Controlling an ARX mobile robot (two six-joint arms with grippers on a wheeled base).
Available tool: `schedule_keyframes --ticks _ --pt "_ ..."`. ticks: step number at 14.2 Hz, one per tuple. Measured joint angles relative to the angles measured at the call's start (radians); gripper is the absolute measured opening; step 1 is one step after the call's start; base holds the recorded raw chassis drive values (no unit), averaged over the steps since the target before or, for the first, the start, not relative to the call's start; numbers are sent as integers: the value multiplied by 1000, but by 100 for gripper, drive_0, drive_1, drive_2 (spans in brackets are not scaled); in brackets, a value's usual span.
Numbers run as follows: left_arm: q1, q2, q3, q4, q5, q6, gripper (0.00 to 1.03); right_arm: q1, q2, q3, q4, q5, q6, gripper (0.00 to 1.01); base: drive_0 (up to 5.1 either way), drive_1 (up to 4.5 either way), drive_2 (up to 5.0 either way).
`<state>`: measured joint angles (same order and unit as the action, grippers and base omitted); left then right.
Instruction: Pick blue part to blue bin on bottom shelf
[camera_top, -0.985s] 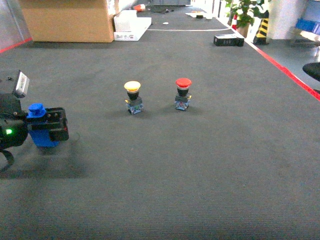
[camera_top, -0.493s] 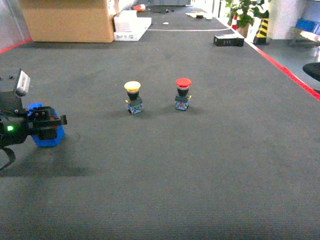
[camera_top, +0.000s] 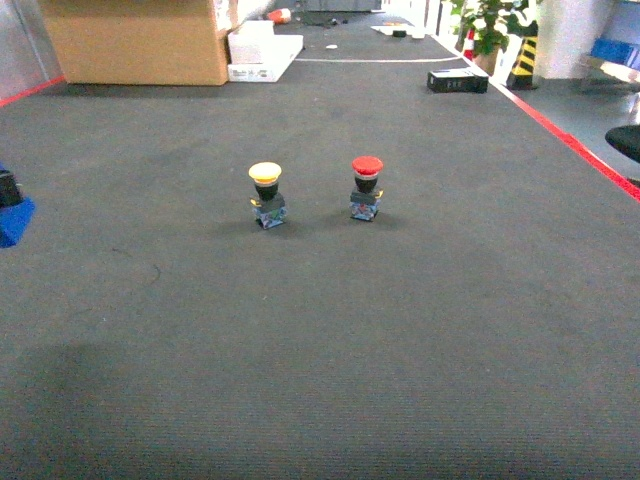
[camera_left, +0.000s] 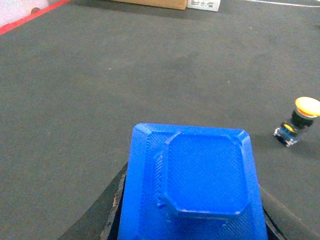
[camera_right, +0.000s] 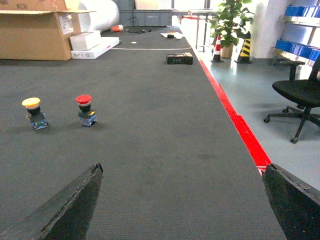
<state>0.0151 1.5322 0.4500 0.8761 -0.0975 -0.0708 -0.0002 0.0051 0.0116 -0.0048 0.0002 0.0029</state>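
Observation:
The blue part (camera_left: 200, 180) fills the lower middle of the left wrist view, wedged between the dark fingers (camera_left: 107, 220) of my left gripper (camera_left: 195, 227), which is shut on it. In the head view only a corner of the blue part (camera_top: 14, 220) shows at the far left edge, held above the floor. My right gripper (camera_right: 182, 200) is open, with bare carpet between its fingers (camera_right: 75, 205); it is outside the head view. A steel rack with blue bins (camera_right: 299, 49) stands far off at the right. I can tell its tiers apart.
A yellow-capped button (camera_top: 266, 194) and a red-capped button (camera_top: 366, 187) stand on the dark carpet. Behind them are a cardboard box (camera_top: 135, 40), white boxes (camera_top: 262, 50), a black case (camera_top: 458, 80), a red floor line (camera_right: 240, 125) and an office chair (camera_right: 300, 95).
My left gripper has carried the blue part leftward, from the left part of the head view almost out past its left edge. The buttons have not moved.

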Motion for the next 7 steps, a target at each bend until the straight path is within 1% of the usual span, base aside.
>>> schedule_keyframes --ticks 2,3,4,5,6,7 --pt "-45 -272 -123 -126 -43 0 44 0 0 0 0 0 0 98 0 0 0" --pt "-62 -428 -156 -194 -73 0 44 0 0 0 0 0 0 98 0 0 0" --pt "-79 -578 -177 -263 -105 3 44 0 0 0 0 0 0 98 0 0 0" --pt "-100 -711 -192 -347 -135 17 44 0 0 0 0 0 0 98 0 0 0" --pt "-127 -837 -207 -449 -159 23 44 0 0 0 0 0 0 98 0 0 0" --pt "-161 -960 -216 -554 -200 27 44 0 0 0 0 0 0 98 0 0 0"
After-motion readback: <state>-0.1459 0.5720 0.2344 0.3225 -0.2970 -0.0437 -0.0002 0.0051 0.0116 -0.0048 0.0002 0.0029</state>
